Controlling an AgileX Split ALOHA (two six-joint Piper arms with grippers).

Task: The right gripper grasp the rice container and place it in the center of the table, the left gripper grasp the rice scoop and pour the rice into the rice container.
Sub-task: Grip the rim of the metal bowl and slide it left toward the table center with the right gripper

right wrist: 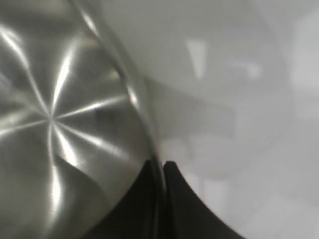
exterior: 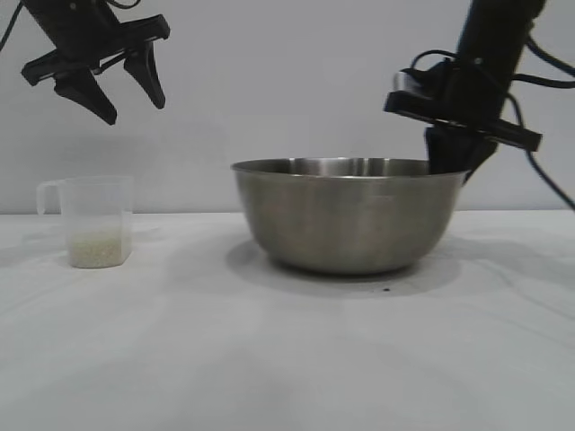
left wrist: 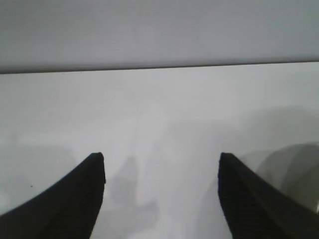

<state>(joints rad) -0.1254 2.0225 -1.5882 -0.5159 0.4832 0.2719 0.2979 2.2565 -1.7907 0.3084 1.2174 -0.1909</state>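
while pinched, rice container (right wrist: 60,119) rim between right hand (right wrist: 160,167) fingers

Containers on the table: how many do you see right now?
2. The steel bowl sits right of center, right gripper clamped on its rim. The small plastic measuring cup stands at the far left, holding rice.

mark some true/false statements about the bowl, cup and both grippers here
1. The right gripper is shut on the bowl's rim. True.
2. The left gripper holds the cup. False: it hangs open above the cup, holding nothing.
3. The rice is in the bowl. False: it lies in the bottom of the cup.
4. The cup stands upright on the table. True.
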